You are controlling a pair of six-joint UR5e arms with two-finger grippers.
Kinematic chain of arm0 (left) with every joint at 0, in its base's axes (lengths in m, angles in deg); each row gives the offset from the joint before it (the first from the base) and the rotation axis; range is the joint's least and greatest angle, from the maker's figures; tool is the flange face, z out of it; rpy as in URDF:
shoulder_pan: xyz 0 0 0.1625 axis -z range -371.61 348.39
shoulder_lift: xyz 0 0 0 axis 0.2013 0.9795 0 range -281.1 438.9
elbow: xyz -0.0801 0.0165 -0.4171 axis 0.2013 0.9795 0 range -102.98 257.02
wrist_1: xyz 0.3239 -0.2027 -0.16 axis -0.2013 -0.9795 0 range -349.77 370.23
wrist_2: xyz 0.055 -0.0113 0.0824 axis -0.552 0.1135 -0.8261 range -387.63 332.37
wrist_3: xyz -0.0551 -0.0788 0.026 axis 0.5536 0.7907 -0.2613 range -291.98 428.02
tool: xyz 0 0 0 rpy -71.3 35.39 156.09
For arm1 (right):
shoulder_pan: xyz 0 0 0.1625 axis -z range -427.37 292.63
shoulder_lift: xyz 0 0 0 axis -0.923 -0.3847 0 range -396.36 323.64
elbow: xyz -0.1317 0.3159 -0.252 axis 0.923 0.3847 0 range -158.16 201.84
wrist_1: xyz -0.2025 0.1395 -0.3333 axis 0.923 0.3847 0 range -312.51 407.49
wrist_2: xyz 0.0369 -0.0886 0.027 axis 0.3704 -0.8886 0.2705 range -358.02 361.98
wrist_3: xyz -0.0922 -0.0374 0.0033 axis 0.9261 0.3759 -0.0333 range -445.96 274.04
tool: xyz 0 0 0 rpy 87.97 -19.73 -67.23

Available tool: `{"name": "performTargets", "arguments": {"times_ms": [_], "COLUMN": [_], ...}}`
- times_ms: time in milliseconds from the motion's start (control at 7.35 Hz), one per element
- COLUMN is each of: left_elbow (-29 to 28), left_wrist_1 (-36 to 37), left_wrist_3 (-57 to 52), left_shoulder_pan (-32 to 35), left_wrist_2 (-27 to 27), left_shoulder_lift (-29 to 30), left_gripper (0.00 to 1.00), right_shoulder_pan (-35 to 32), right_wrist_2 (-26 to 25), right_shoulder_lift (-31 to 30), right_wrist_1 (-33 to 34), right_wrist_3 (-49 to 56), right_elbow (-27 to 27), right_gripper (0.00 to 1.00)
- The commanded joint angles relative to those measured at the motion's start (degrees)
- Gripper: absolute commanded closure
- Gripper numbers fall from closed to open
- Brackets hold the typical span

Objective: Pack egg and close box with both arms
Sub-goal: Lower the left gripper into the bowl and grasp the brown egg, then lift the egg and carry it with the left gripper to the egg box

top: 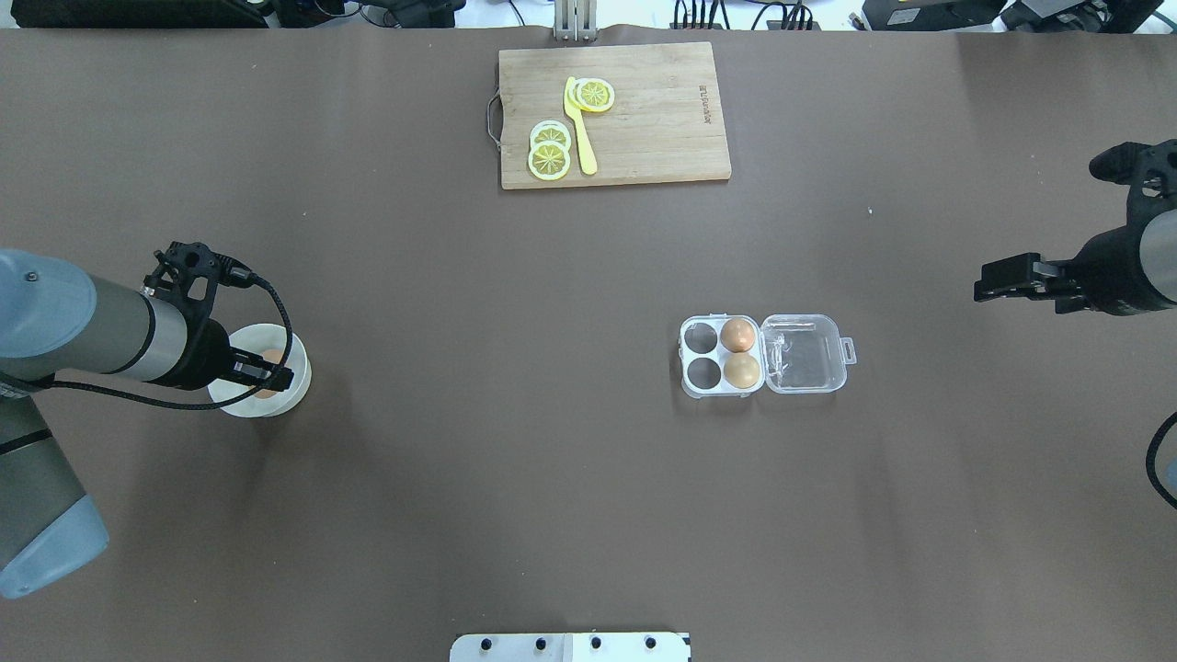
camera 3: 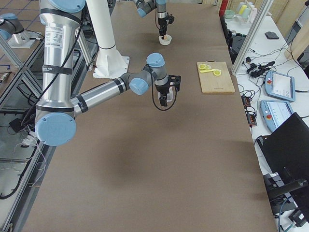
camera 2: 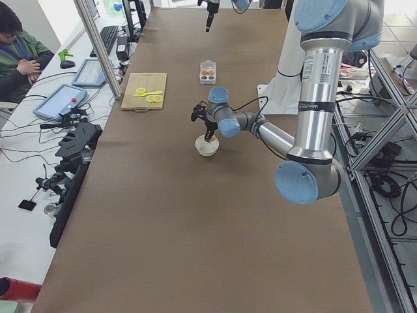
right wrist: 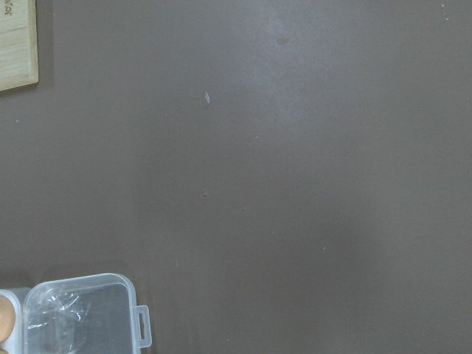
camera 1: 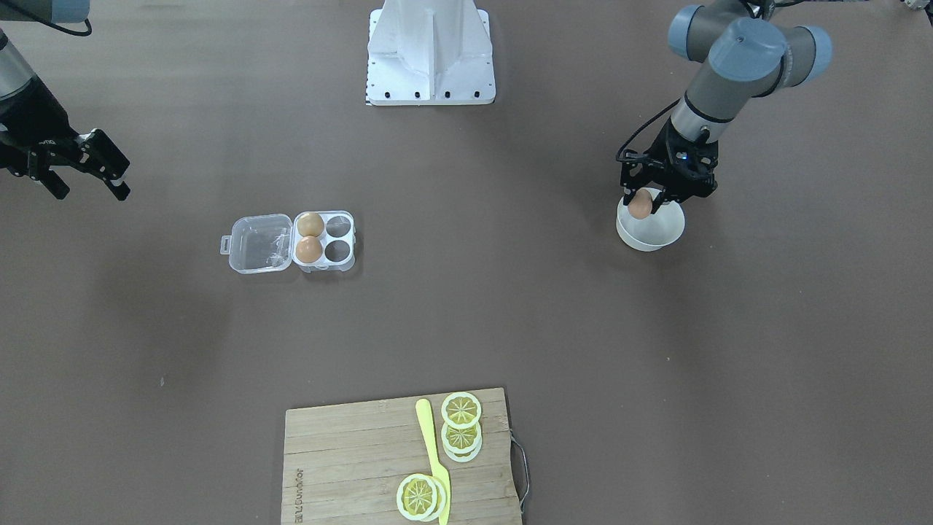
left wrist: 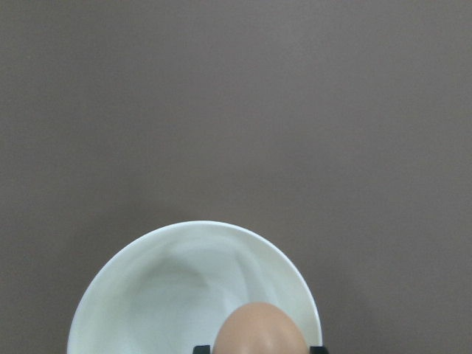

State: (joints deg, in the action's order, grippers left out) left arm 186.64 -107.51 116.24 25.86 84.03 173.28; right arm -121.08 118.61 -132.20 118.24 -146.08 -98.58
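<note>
Overhead, the brown table point(top: 460, 460) spans the scene. The right gripper point(camera 1: 91, 191) hangs near one end, fingers spread wide and holding nothing. Mid-table lies the box point(top: 805, 354) with its lid folded flat open and two cells filled. Over the white bowl point(camera 1: 651, 237), the left gripper point(camera 1: 641, 208) clamps the egg point(left wrist: 259, 328).

Brown table point(top: 478, 478), cluttered white workbench point(camera 2: 19, 251)

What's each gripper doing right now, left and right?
Left gripper: shut on the egg, over the bowl.
Right gripper: open, holding nothing.
</note>
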Motion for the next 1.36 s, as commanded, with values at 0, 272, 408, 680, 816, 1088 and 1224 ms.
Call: {"name": "performTargets", "arguments": {"times_ms": [0,272,408,680,816,1088,1224], "left_elbow": [-0.45,-5.52,-7.73,-9.49,-13.42,-22.38,-24.95], "left_wrist_1": [-5.62,-10.65,-10.93,-13.81,-20.01,-29.09,-30.78], "left_wrist_3": [0.03,0.82,2.91,3.9,3.99,6.34,6.53], "left_shoulder_pan": [-0.12,-0.38,-0.65,-1.34,-2.74,-5.73,-6.18], "left_wrist_2": [0.05,0.14,0.23,0.23,0.23,-0.38,-0.47], "left_shoulder_lift": [2.29,10.52,13.96,18.11,20.39,27.93,31.62], "left_gripper": [1.0,1.0,1.0,1.0,1.0,1.0,1.0], "right_shoulder_pan": [0.09,0.35,0.44,0.53,0.44,0.44,0.44], "right_wrist_2": [0.0,0.18,0.18,0.35,0.53,0.79,0.79], "right_shoulder_lift": [0.3,0.57,0.57,0.65,1.0,1.53,1.62], "right_wrist_1": [-0.08,-0.17,-0.17,-0.25,-0.34,-0.34,-0.34], "right_wrist_3": [0.09,0.26,0.26,0.44,0.61,0.62,0.62], "right_elbow": [0.1,0.19,0.19,0.28,0.28,0.36,0.36], "right_gripper": [0.01,0.01,0.01,0.01,0.01,0.01,0.01]}}
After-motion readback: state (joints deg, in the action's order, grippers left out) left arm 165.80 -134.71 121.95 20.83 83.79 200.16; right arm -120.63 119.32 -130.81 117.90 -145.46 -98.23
